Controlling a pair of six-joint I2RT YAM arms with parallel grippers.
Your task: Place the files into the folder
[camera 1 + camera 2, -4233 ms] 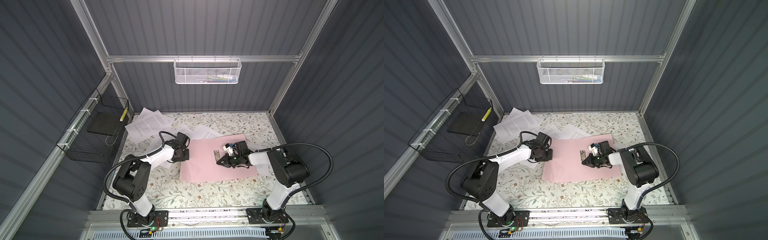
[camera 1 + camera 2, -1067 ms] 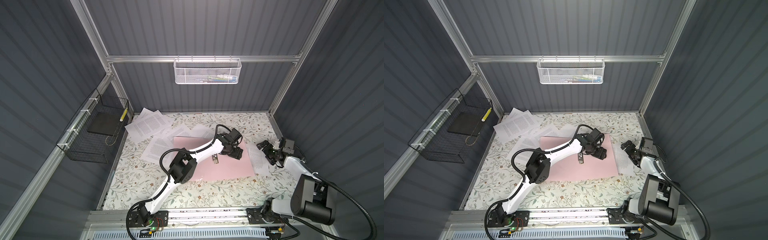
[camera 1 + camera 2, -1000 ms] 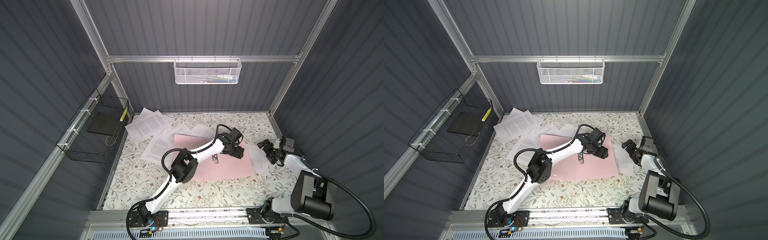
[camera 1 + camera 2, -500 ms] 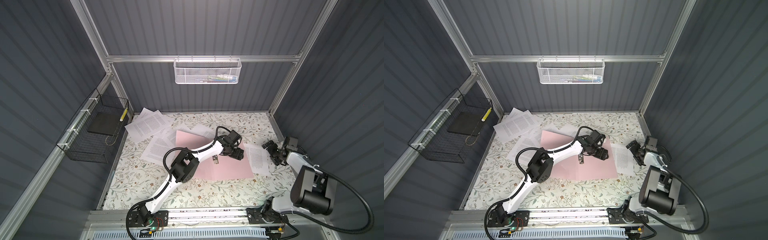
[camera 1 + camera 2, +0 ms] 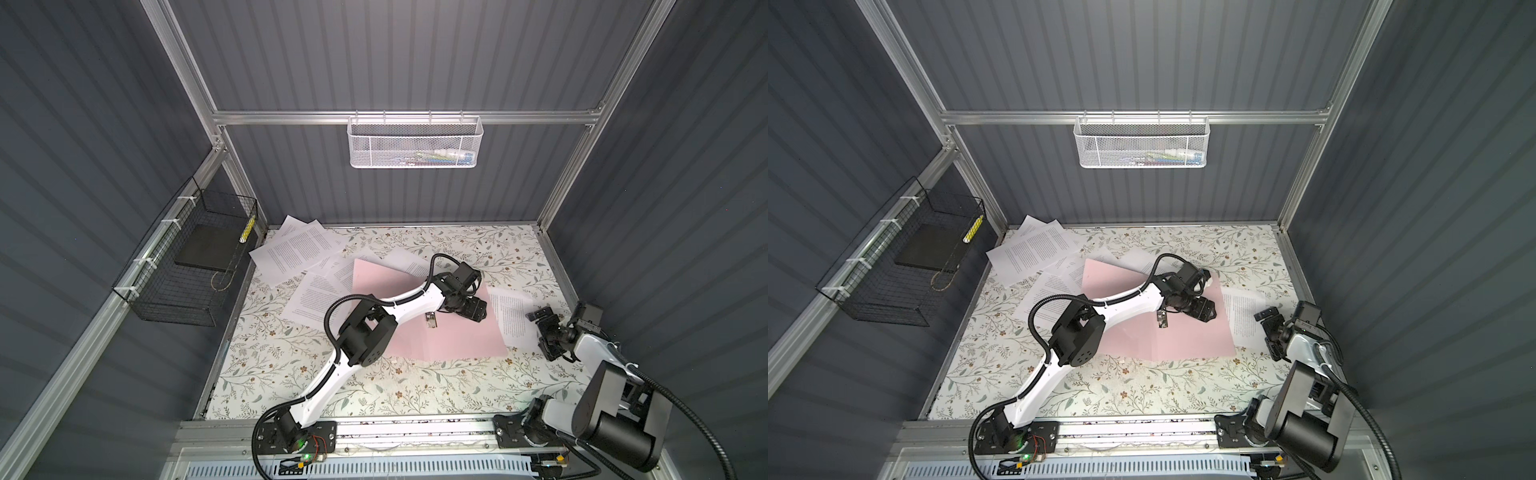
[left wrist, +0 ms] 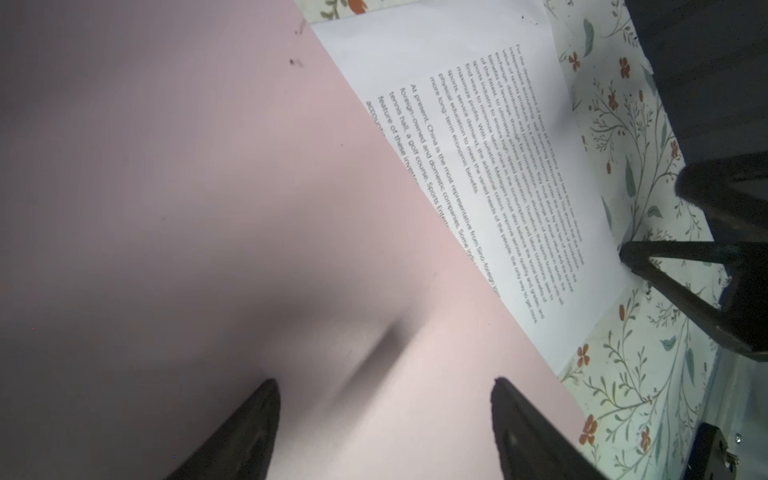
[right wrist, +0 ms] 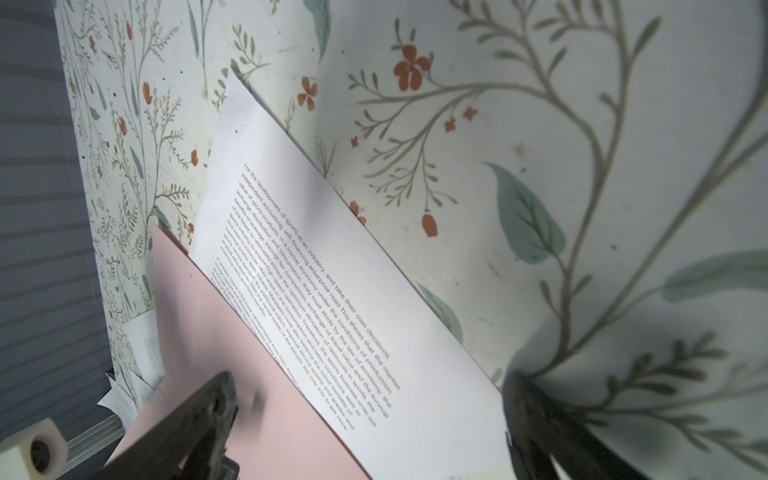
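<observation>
1. The pale pink folder [image 5: 457,343] [image 5: 1187,338] lies opened flat at mid-table in both top views, its metal clip [image 5: 431,321] showing at the centre fold.
2. One printed sheet [image 5: 513,318] [image 6: 498,137] sticks out from beneath the folder's right edge, with the pink card covering part of its text.
3. The other files [image 5: 299,249] lie loose toward the far left corner, overlapping, and some run under the folder's far left edge.
4. My left gripper [image 5: 475,311] [image 6: 382,384] reaches across and sits low over the folder's right half, jaws parted and empty. I cannot tell whether the tips touch the card.
5. My right gripper [image 5: 546,332] [image 7: 368,382] sits at the sheet's outer edge, jaws spread wide and holding nothing.
6. All of it rests on the floral table cover [image 5: 415,386].
7. A black wire basket [image 5: 166,291] on the left wall holds a dark slab [image 5: 203,251], and a white mesh basket [image 5: 415,141] hangs on the back rail.
</observation>
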